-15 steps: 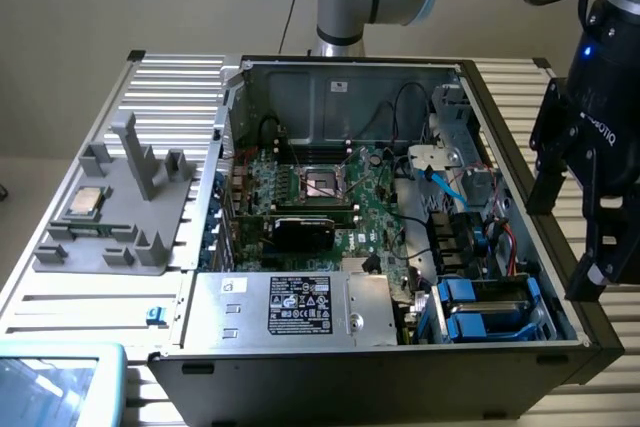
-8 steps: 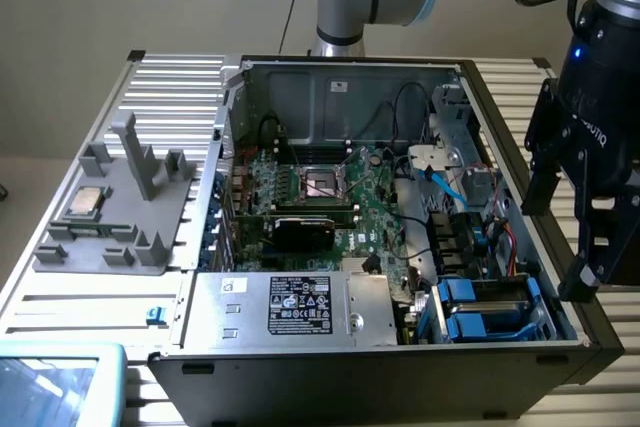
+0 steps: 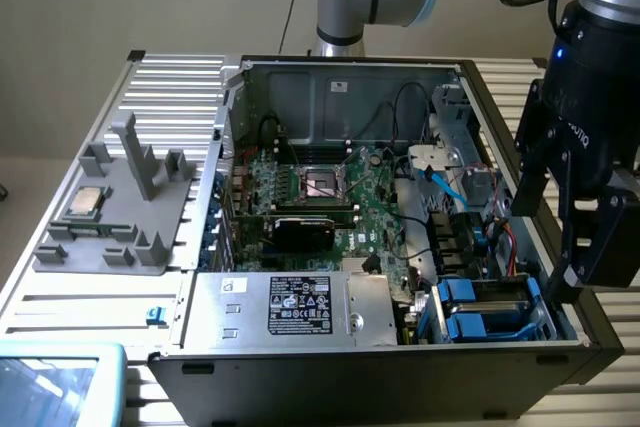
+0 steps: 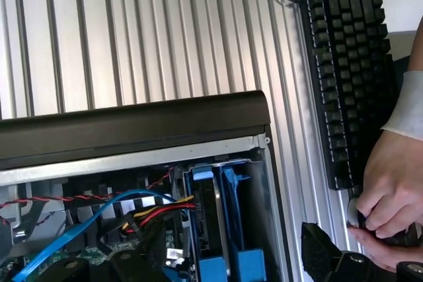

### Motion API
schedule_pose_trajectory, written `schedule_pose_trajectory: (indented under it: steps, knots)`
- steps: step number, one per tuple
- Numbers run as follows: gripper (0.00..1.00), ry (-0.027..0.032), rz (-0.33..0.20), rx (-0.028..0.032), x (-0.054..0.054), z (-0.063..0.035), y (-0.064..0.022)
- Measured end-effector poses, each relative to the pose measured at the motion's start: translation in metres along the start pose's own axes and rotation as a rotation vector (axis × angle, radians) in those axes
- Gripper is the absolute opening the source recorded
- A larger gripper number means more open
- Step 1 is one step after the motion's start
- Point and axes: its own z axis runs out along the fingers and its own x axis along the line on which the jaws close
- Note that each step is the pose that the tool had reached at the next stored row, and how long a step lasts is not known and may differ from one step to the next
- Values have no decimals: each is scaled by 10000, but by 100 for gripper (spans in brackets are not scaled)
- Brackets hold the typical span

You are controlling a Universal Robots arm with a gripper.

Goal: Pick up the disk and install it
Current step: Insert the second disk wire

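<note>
An open desktop computer case of black plastic and bare grey sheet metal lies on a ribbed aluminium tabletop. The gripper, a dark, blocky two-fingered unit on the grey and pale-blue arm, hangs over the case's corner at the exterior view's right, its jaws spread wide with nothing between them.

The disk sits inside the case in the drive bay at that same corner, directly below the gripper. Its bright blue plastic carrier rails stand out against the dull metal cage; in the wrist view the disk appears edge-on as a thin dark slab between two blue rails, though whether it is fully seated is hard to judge from these angles. Red, yellow and black power wires and a flat blue data cable run just beside it.

Toward the middle of the case lies the green motherboard with a square CPU socket, and nearer the front a silver power supply with a black label. On the exterior view's left, a grey plastic fixture holds a small square silver CPU chip.

Beyond the case, the wrist view shows a black keyboard on the ribbed surface and a person's two hands handling a small dark object at its end.
</note>
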Motion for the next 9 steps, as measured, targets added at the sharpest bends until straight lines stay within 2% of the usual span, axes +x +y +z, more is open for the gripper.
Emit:
schedule_pose_trajectory:
  steps: [5, 9]
  knots:
    - [90, -55, 553, 78, 2, 10, -3]
    - [90, -59, 604, 83, 1, 11, -4]
